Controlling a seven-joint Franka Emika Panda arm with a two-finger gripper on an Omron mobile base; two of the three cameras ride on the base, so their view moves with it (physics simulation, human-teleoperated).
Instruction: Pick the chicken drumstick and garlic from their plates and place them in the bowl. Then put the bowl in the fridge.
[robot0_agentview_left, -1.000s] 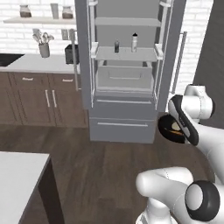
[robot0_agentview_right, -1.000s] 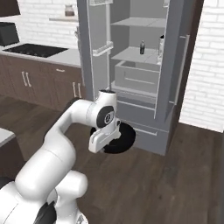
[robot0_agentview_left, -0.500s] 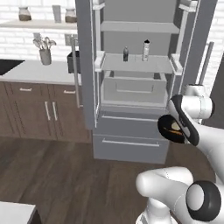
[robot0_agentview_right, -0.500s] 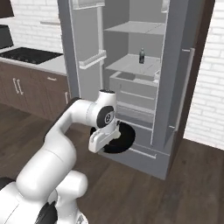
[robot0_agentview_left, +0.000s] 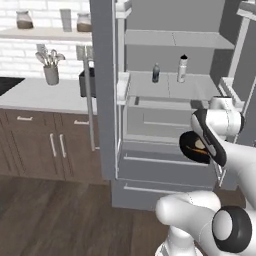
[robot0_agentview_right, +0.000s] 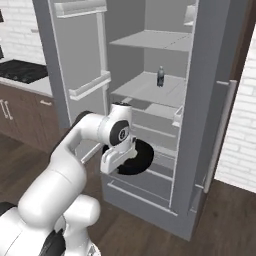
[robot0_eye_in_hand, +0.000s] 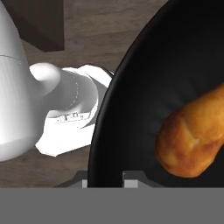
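Note:
My gripper (robot0_agentview_right: 113, 164) is shut on the near rim of the black bowl (robot0_agentview_right: 136, 157), holding it level at drawer height in front of the open fridge (robot0_agentview_right: 150, 95). In the hand view the rim of the bowl (robot0_eye_in_hand: 144, 87) runs between my fingertips (robot0_eye_in_hand: 131, 176). The orange-brown chicken drumstick (robot0_eye_in_hand: 192, 138) lies inside, on the bowl's dark floor. From the left, the bowl (robot0_agentview_left: 191, 148) hangs just before the fridge (robot0_agentview_left: 170, 92) with the drumstick (robot0_agentview_left: 200, 145) showing in it. The garlic is hidden and the plates are out of view.
Two bottles (robot0_agentview_left: 156, 73) (robot0_agentview_left: 183, 68) stand on the fridge's middle shelf, with grey drawers (robot0_agentview_left: 165, 170) below. The left fridge door (robot0_agentview_left: 102, 90) stands open beside a counter (robot0_agentview_left: 40, 95) with a utensil holder (robot0_agentview_left: 50, 75). A white brick wall (robot0_agentview_right: 240, 150) lies right.
Both base views have shifted and the fridge looms larger: the base has driven closer. The bowl stays held in the same place relative to the arm.

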